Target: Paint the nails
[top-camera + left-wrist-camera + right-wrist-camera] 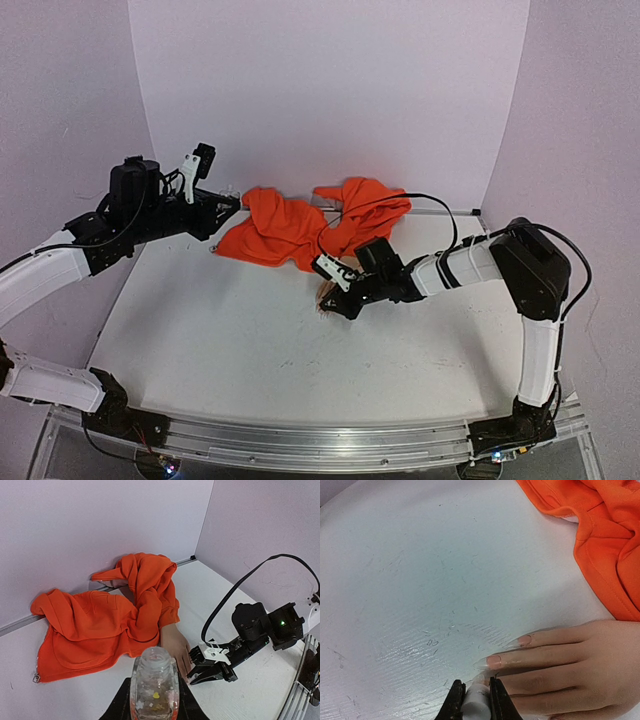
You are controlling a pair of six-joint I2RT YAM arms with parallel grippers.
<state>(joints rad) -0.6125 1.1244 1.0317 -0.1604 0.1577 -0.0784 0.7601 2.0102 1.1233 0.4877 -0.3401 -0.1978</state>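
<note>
Nearest the lens, right wrist view: R gripper [475, 702], fingers pressed together on a small white cylinder [477, 695], upright between them at bottom edge. Just above it, tip of one finger of mannequin hand [570, 665]; touching or not, cannot tell. Pale glossy nails [493, 661], long, pointing left, low over white table [420, 570]; two seen clearly, one above the other. Flesh-coloured, palm down, entering from right side of pic. Behind the wrist, orange sleeve [605, 545], bunched at top right corner.

Left wrist view, close to lens: L gripper [154, 711] clamped on a clear bottle [155, 675], upright, w/ small yellow and white flecks inside. Raised above table, apart from mannequin hand. Beyond bottle, same hand w/ fingers toward R gripper, positioned right at the fingertips. Sleeve spread wide and crumpled along back wall [100, 530].

Top view: R arm reaching in from right to approx. table centre, gripper low at the fingertips. L arm lifted at left, gripper near left end of sleeve, by back wall.
</note>
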